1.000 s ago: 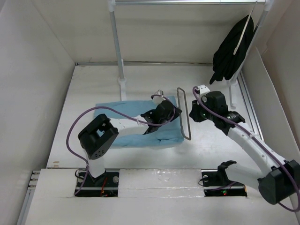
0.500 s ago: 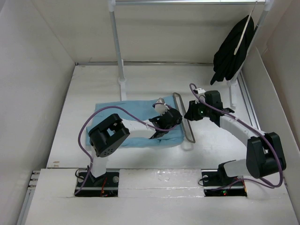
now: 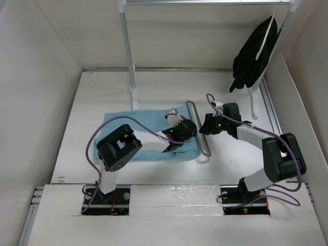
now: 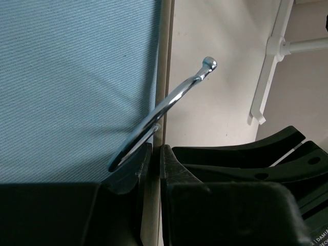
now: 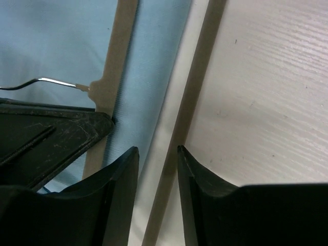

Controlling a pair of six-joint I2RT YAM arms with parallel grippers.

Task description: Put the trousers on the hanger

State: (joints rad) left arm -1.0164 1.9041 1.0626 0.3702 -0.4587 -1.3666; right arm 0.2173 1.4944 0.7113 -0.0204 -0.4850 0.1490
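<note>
White walls [image 3: 36,61] enclose a table [image 3: 102,92] and rail [image 3: 205,2].

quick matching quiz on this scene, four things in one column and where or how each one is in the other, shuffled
Things:
1. trousers
2. hanger
3. black garment
4. right gripper

Places or states:
A. hangs from the rail at the back
B. lies spread flat on the table
C. pinched by the left gripper
D. straddles a hanger bar, jaws open

Pairs: 1-B, 2-C, 3-A, 4-D
</note>
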